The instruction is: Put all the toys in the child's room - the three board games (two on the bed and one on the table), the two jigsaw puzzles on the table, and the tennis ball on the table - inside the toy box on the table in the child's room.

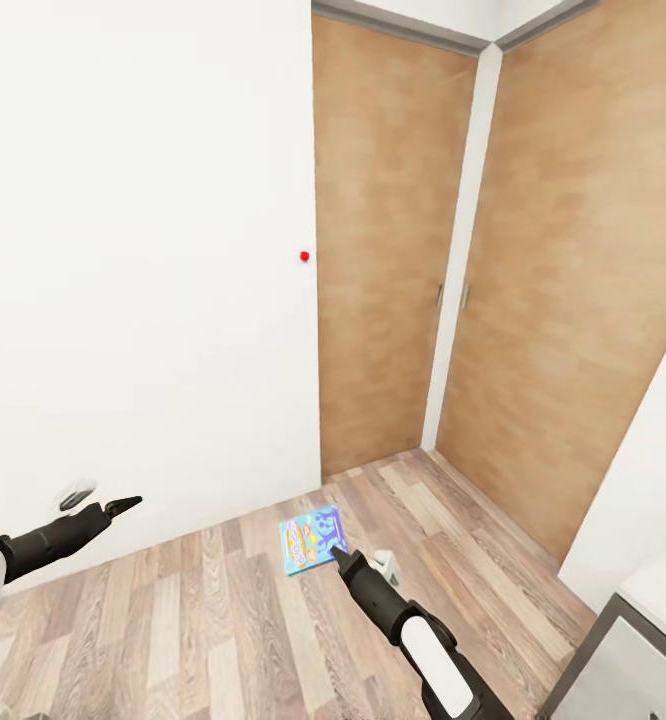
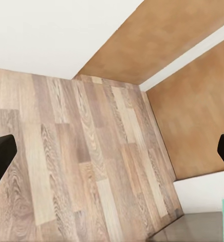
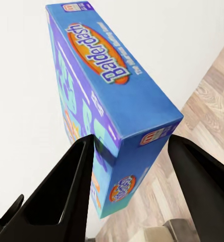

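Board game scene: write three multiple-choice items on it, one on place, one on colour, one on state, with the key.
1. Where is the board game?
A. On the bed
B. Between the right claw's fingers
C. In the left claw

2. What is the box's main colour?
A. Blue
B. Red
C. Green

3. How is the left claw?
A. Shut on a ball
B. Shut on a puzzle
C. Open, holding nothing

Key: B, the right wrist view shows the right claw's fingers on either side of the box; A, its cover is blue with an orange logo; C, its fingertips stand wide apart over bare floor.

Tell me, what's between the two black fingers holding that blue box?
The blue board game itself sits between the right gripper fingers in the right wrist view, its edge clamped, nothing else.
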